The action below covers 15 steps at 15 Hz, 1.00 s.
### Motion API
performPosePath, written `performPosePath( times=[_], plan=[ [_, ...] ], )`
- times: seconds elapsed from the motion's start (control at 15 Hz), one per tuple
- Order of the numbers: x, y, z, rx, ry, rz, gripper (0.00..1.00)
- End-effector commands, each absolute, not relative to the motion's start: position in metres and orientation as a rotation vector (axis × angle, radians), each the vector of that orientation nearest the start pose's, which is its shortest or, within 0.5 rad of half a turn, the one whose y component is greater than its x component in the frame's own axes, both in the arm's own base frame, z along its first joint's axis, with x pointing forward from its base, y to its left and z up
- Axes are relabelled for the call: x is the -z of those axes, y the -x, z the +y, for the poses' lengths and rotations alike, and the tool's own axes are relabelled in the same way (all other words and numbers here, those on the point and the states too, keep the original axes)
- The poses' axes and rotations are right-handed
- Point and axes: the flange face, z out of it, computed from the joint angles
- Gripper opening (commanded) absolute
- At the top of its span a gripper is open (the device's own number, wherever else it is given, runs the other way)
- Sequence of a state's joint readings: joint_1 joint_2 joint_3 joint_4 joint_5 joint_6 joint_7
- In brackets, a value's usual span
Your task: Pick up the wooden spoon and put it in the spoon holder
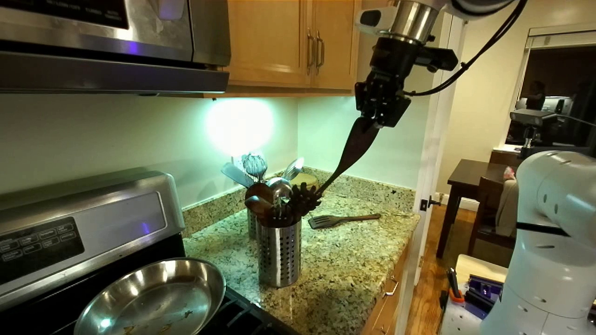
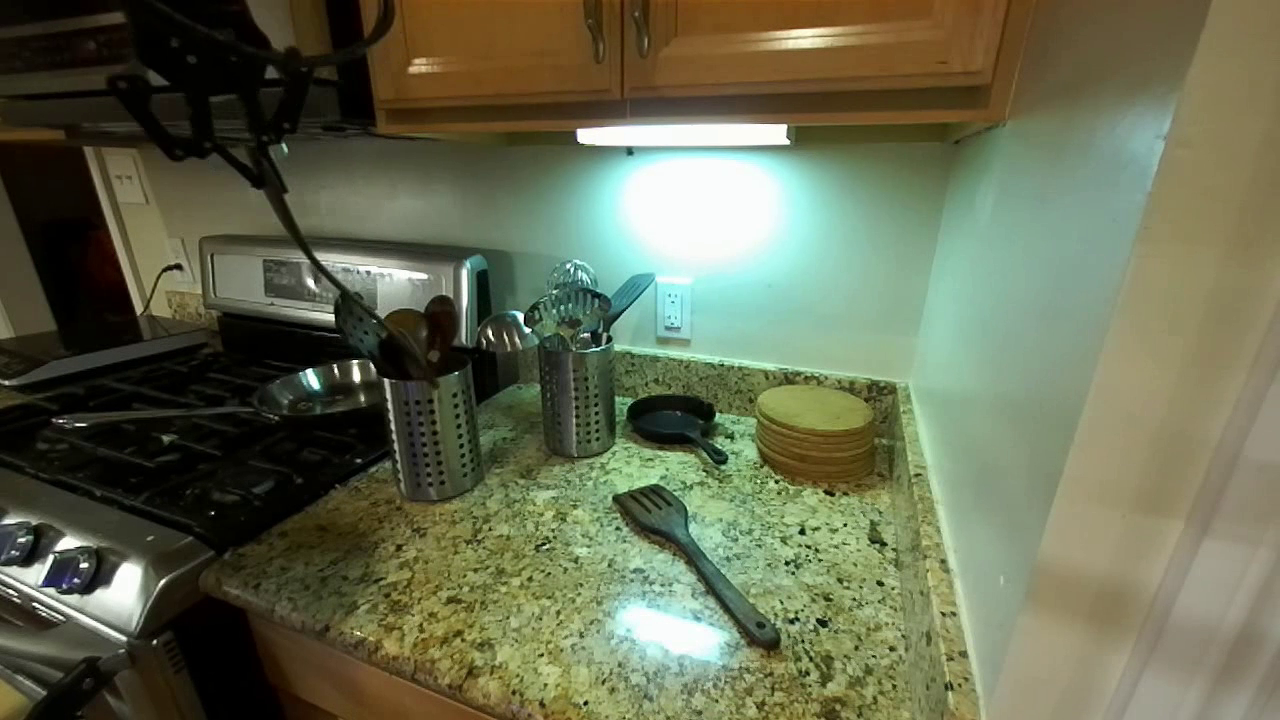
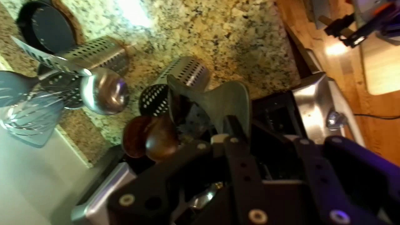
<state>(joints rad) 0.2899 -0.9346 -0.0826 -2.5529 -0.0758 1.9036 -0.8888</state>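
"Where is the wooden spoon [image 1: 354, 146]?"

"In your end effector [image 1: 376, 122], which is clamped narrow on its broad end. In both exterior views the thin handle slants down toward the spoon holder [image 1: 279, 260]. You can't tell whether its tip is inside; the dark utensils [image 1: 305, 199] there hide that spot."

"How does the spoon holder stand?"

"Upright on the counter [image 2: 520, 610], just beside the stove [image 1: 116, 218], with those utensils leaning in it."

"And around it?"

"Near it you have a perforated steel canister [image 2: 580, 410], with a whisk [image 2: 572, 275] and a ladle [image 2: 508, 332]. Farther along sit a small black skillet [image 2: 668, 420] and a stack of round tan boards [image 2: 815, 440]. A slotted spatula [image 2: 700, 558] lies flat nearby; a frying pan [image 1: 158, 288] is on the stove."
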Motion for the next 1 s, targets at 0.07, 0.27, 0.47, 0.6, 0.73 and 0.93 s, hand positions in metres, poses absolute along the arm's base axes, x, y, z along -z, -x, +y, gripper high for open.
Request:
performPosePath(
  times=[0.07,0.27,0.47,0.6,0.73,0.93],
  plan=[
    [-0.616,-0.273,0.063,0.185,2.582,-1.808,0.05],
    [-0.643,-0.263,0.064,0.082,2.564,-1.865,0.05],
    [-0.671,-0.267,0.062,0.116,2.526,-1.920,0.05],
    [-0.683,-0.277,0.062,0.163,2.491,-1.967,0.05],
    [-0.687,-0.287,0.060,0.176,2.435,-2.037,0.05],
    [-0.686,-0.302,0.056,0.139,2.313,-2.173,0.05]
  ],
)
